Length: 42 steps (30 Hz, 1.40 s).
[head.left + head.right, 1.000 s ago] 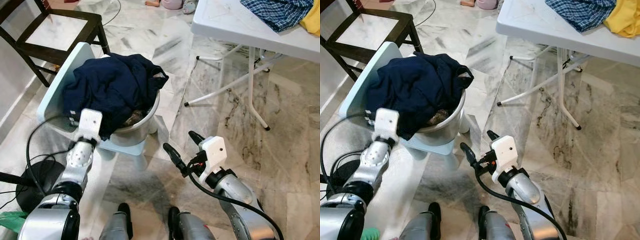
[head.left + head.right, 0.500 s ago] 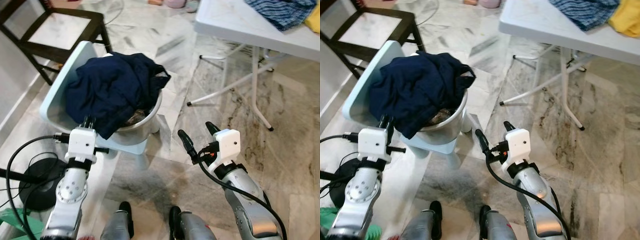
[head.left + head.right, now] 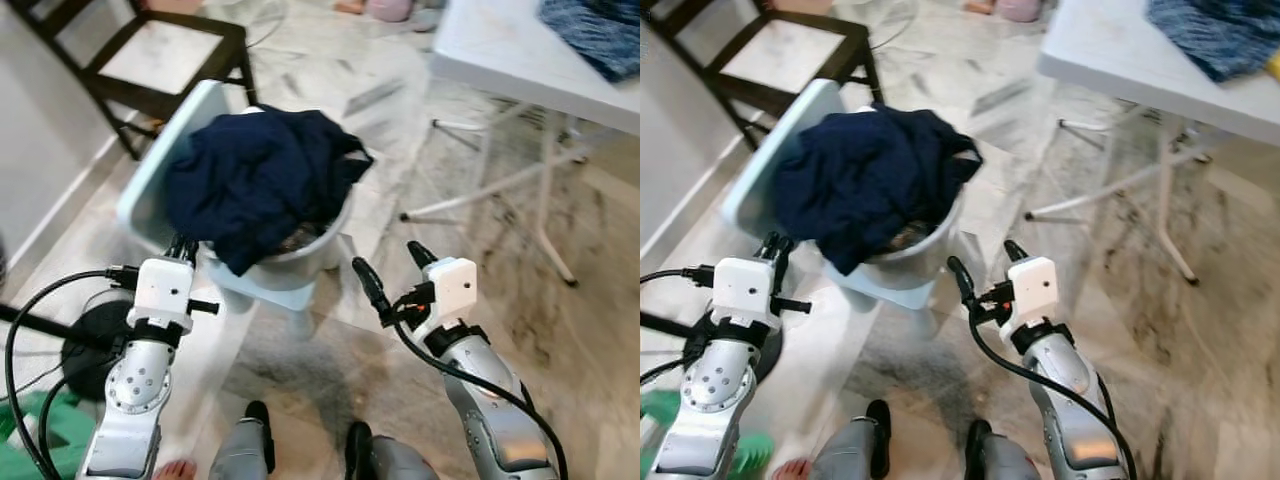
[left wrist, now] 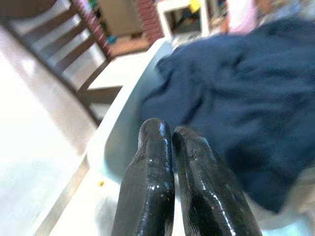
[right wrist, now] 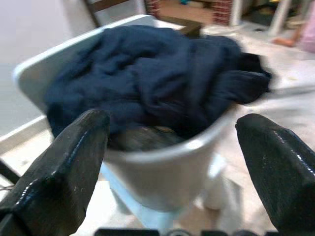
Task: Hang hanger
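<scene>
No hanger anywhere I can make out; in front of me a crumpled navy garment (image 3: 255, 180) is heaped soft in a smooth metal basin (image 3: 310, 250) on a pale blue plastic stool (image 3: 165, 170). My left gripper (image 3: 181, 246) noses toward the cloth's near edge, fingers pressed together, empty. My right gripper (image 3: 390, 275) hangs beside the basin, spread wide, empty. Marble floor (image 3: 560, 320), white folding table (image 3: 500, 60) beyond.

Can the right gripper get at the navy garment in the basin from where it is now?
Probably yes. The right gripper is open, held beside the metal basin and pointed toward it, with nothing between its fingers and the navy garment heaped over the rim. The left gripper sits shut at the other side.
</scene>
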### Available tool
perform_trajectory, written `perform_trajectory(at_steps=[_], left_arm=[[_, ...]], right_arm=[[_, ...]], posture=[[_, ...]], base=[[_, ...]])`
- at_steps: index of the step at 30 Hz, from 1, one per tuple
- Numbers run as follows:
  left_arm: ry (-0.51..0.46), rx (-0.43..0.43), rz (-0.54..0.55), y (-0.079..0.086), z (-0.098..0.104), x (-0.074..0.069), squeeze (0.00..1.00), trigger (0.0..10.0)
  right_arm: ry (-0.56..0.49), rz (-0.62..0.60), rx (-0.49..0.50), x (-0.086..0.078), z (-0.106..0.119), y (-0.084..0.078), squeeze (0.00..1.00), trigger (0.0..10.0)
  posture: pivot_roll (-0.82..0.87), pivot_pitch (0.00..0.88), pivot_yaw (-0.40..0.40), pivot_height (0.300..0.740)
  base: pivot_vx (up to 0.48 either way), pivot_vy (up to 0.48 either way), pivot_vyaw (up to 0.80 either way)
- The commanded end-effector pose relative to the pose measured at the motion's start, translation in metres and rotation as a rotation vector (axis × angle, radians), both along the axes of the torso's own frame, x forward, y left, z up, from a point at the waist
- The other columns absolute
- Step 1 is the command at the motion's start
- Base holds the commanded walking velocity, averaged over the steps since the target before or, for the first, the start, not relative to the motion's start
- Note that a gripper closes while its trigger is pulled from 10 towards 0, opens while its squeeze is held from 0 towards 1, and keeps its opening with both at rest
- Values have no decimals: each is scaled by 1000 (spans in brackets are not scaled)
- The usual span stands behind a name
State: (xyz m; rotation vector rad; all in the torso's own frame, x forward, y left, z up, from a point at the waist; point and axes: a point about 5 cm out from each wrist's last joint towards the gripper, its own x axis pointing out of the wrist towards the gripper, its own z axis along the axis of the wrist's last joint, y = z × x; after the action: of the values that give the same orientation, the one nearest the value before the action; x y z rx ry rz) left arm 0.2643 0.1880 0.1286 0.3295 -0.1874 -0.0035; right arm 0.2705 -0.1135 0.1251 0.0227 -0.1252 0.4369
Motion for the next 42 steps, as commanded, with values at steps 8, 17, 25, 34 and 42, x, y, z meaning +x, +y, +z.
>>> perform_trajectory(at_steps=[8,17,25,34,42], left_arm=[[35,-18,-23,-9,-3,0,0,10000],[54,-72,-25,-14,-10,-2,1000,10000],[85,-58,-1,-16,-20,0,1000,10000],[170,-14,-67,-15,-44,4,1000,10000],[286,-12,-100,-8,-71,7,1000,10000]], right_arm=[[6,-21,4,-5,-3,-5,0,10000],[4,-14,-2,-5,-3,-4,0,10000],[8,1,-10,-4,-2,-5,0,10000],[15,7,-17,-6,-3,-4,0,10000],[21,1,-27,-5,-4,-6,0,10000]], posture=[[81,311,-9,740],[81,311,-23,740],[79,313,-45,740],[64,324,-52,740],[47,322,-53,740]], base=[[154,0,177],[0,0,0],[0,0,0],[0,0,0],[0,0,0]])
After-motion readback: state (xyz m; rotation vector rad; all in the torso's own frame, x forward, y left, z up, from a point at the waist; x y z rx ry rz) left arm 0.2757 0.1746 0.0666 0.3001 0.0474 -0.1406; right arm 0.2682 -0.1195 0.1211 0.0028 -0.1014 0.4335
